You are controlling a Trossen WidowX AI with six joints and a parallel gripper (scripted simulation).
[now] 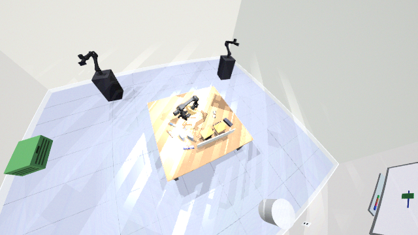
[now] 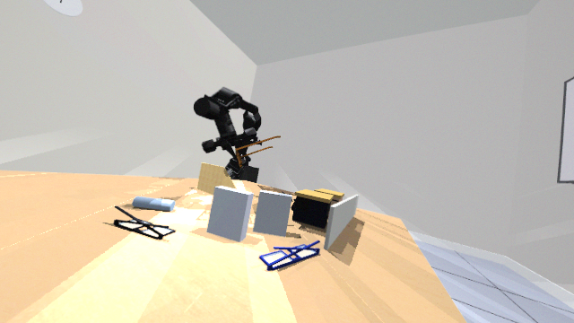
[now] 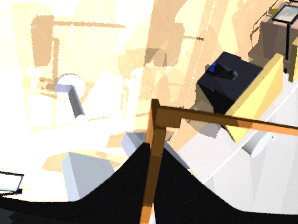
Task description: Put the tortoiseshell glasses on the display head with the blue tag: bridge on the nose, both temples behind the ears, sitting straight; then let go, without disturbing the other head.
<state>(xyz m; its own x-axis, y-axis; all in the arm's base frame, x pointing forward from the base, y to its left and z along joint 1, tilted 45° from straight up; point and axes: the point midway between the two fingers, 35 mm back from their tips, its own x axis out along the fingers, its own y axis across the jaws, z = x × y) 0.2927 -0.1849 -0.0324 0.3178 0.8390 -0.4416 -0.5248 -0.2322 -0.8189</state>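
Note:
The tortoiseshell glasses (image 2: 269, 139) (image 3: 220, 118) are held in the air by my gripper (image 3: 150, 150), which is shut on their front frame. One temple stretches to the right in the wrist view; the lenses cannot be made out. The black display head with the blue tag (image 3: 225, 75) (image 2: 310, 212) has a yellow board on it and is clear of the glasses, to their upper right in the wrist view. The other head (image 3: 280, 37) is beyond it at the top right corner, with dark-rimmed glasses on it. Its face is partly cut off.
Two grey-blue boxes (image 2: 230, 213) (image 2: 272, 213) stand before the heads in the exterior view. A white panel (image 2: 342, 221) stands beside the heads. Blue glasses (image 2: 291, 256), black glasses (image 2: 143, 228) and a light-blue cylinder (image 2: 153, 204) lie on the table. A grey post (image 3: 76, 101) shows in the wrist view.

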